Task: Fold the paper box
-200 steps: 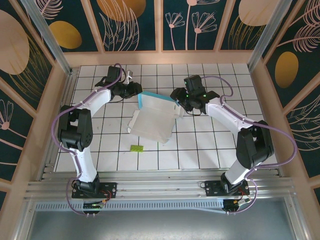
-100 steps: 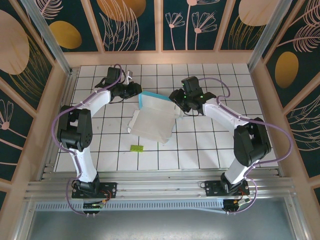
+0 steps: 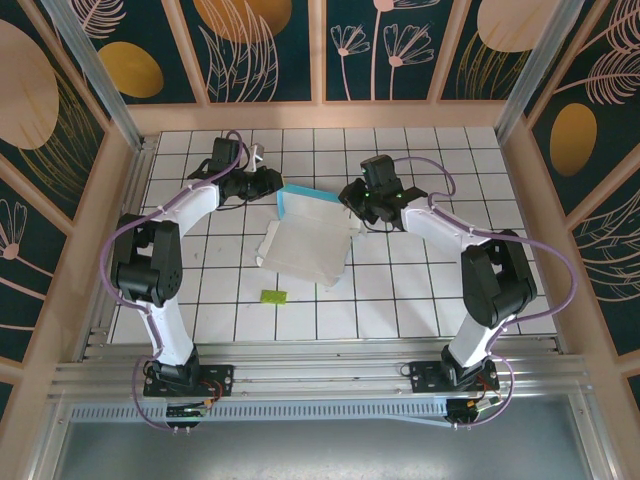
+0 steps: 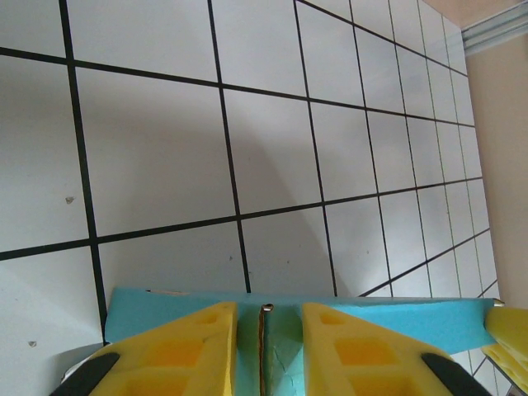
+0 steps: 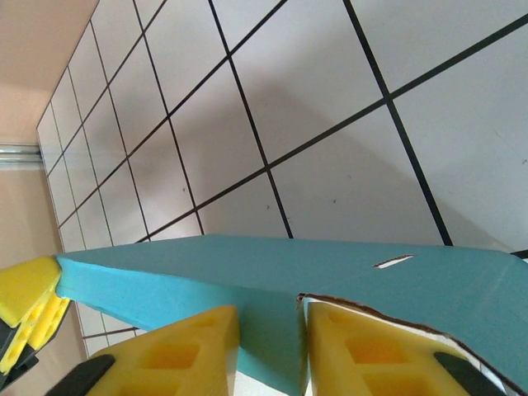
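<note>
Top external has the left pincer (image 3: pixel 272 182) and right pincer (image 3: pixel 355 200) at the far corners of the paper box (image 3: pixel 305 240). It lies mid-desk, white side up with its far teal flap raised, probably so both arms can turn that flap together. In each wrist view yellow fingers (image 4: pixel 181 346) narrowly straddle a teal card edge, but I cannot tell whether either is clenched. Beneath is a white, black-gridded desk (image 3: pixel 420 290) with a yellow-green scrap (image 3: pixel 272 296), enclosed by wood-framed teal floral panels (image 3: pixel 265 50).

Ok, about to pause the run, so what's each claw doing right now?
Left claw: closed on the paper box, with its teal edge between the fingers.
Right claw: partly open around the paper box's teal flap.
</note>
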`<action>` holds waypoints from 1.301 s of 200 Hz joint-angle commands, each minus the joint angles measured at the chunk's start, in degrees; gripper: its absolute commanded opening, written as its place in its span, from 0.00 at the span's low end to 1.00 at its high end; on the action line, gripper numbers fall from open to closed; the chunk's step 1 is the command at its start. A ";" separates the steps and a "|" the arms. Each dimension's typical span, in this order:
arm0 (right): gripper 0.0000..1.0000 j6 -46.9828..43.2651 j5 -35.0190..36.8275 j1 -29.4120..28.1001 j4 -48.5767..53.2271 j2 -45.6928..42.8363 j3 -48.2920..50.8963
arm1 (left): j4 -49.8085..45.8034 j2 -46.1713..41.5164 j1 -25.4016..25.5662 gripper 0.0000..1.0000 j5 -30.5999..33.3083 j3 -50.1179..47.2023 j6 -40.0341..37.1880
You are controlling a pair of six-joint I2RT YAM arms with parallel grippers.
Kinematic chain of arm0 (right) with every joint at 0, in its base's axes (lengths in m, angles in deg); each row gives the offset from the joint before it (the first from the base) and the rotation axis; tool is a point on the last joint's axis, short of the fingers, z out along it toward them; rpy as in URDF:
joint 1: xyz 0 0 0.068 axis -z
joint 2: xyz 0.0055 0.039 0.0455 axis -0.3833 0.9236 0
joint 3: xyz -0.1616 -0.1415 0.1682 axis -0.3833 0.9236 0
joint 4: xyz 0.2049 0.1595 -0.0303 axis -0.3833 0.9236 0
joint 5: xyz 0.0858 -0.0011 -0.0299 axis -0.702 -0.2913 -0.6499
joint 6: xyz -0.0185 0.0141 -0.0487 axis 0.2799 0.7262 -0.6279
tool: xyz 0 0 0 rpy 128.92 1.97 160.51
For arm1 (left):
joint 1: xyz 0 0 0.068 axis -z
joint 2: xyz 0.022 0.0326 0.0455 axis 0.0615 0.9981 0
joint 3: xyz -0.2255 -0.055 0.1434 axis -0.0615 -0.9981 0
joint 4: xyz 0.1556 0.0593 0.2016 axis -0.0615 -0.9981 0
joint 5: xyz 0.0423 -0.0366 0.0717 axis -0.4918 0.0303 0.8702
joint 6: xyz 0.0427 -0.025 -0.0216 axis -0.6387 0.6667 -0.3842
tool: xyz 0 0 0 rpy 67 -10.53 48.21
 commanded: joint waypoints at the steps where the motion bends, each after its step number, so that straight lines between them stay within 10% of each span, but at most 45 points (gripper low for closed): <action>1: 0.26 -0.30 1.62 -0.94 -1.26 1.55 1.35 | -2.53 -1.24 0.30 0.24 -2.23 -1.89 -0.16; 105: 0.45 -3.73 8.21 -2.99 4.29 -12.59 7.60 | -2.53 -1.56 0.29 0.25 -1.17 -2.96 -0.51; 158: 0.43 2.36 5.30 -4.43 -13.77 -22.86 29.36 | -2.79 -1.88 0.32 0.25 -0.91 -2.78 -0.85; 260: 0.39 3.94 13.95 -5.08 -32.54 -2.29 27.87 | -2.79 -2.44 0.32 0.25 -0.84 -3.26 -0.86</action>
